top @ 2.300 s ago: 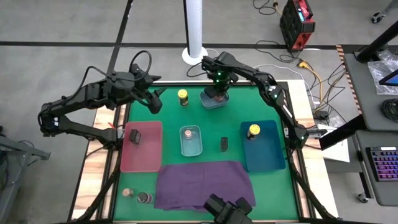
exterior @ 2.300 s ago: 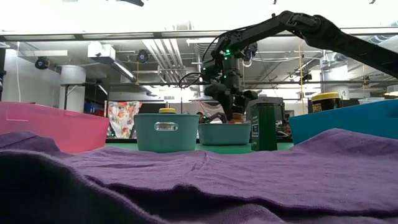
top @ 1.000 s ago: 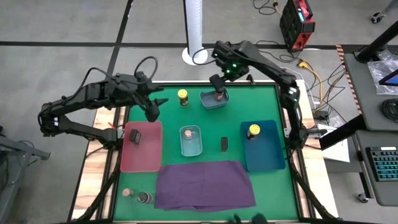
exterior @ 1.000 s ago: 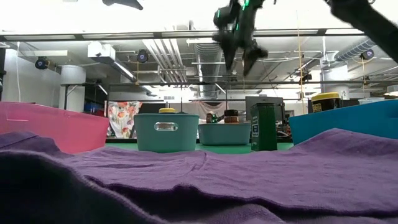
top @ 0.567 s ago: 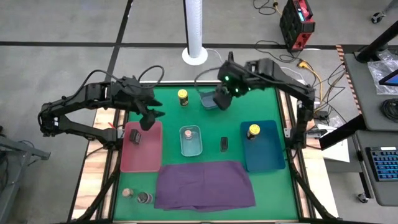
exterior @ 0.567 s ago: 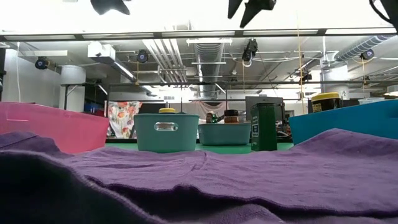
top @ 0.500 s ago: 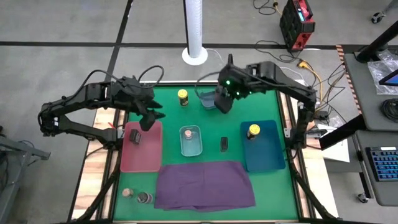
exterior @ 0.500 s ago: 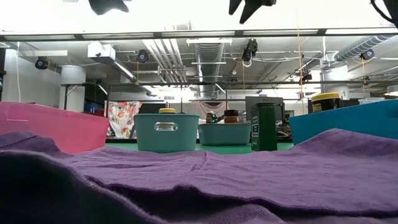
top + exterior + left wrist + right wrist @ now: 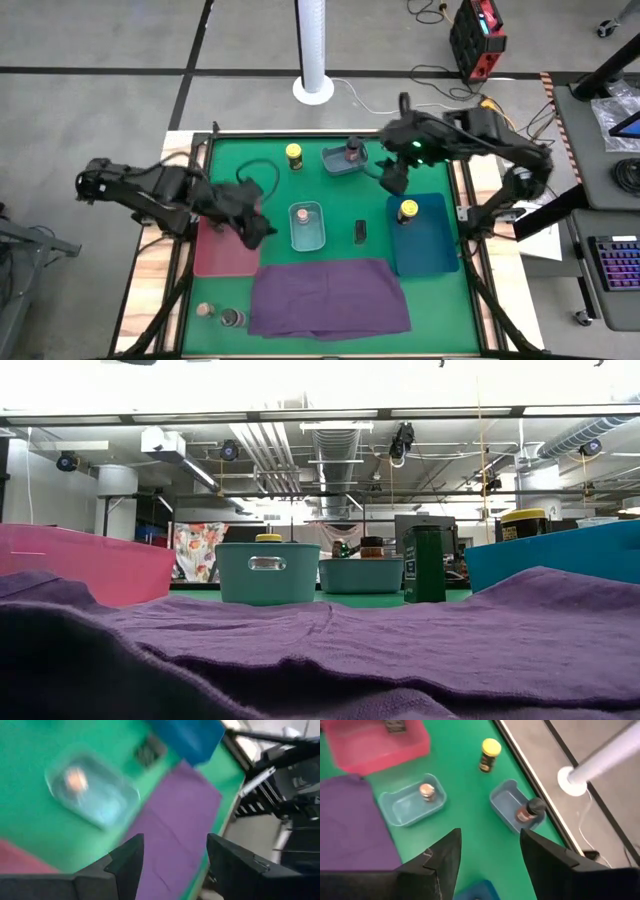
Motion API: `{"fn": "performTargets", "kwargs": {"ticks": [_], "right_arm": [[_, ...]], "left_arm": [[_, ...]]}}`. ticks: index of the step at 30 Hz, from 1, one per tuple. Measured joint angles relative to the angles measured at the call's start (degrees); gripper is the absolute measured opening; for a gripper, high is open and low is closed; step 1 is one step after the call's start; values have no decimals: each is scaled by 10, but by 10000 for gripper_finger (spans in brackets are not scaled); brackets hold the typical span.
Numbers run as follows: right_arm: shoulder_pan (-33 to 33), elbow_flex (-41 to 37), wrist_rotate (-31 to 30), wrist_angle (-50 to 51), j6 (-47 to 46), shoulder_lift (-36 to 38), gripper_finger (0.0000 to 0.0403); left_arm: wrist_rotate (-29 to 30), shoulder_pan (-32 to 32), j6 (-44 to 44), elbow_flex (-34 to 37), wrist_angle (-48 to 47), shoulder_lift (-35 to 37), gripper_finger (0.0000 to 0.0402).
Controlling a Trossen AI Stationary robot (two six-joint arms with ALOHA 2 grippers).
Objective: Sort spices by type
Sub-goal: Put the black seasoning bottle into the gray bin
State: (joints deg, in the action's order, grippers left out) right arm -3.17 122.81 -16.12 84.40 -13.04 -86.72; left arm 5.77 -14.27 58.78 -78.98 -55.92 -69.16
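Both grippers empty, fingers part open. Right gripper (image 9: 394,178) moving up high w/ dark-topped jar (image 9: 530,810) already binned beyond its fingertips. Left gripper (image 9: 256,222) over pink tray (image 9: 226,260) edge; loose dark tin (image 9: 360,232) off past fingers, prob next.

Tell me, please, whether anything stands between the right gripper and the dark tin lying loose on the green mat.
Nothing visible does. The right gripper, open and empty, hangs above the bare green mat, and the dark tin lies apart between the clear bin and the blue bin.
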Motion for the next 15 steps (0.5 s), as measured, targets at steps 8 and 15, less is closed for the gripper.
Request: {"fn": "performTargets", "kwargs": {"ticks": [8, 15], "right_arm": [[14, -225, 30, -150, 9, 142, 205], [14, -359, 51, -254, -32, 209, 221]], "left_arm": [[-209, -130, 335, 0, -46, -49, 200], [-239, -219, 428, -11, -51, -94, 200]]}}
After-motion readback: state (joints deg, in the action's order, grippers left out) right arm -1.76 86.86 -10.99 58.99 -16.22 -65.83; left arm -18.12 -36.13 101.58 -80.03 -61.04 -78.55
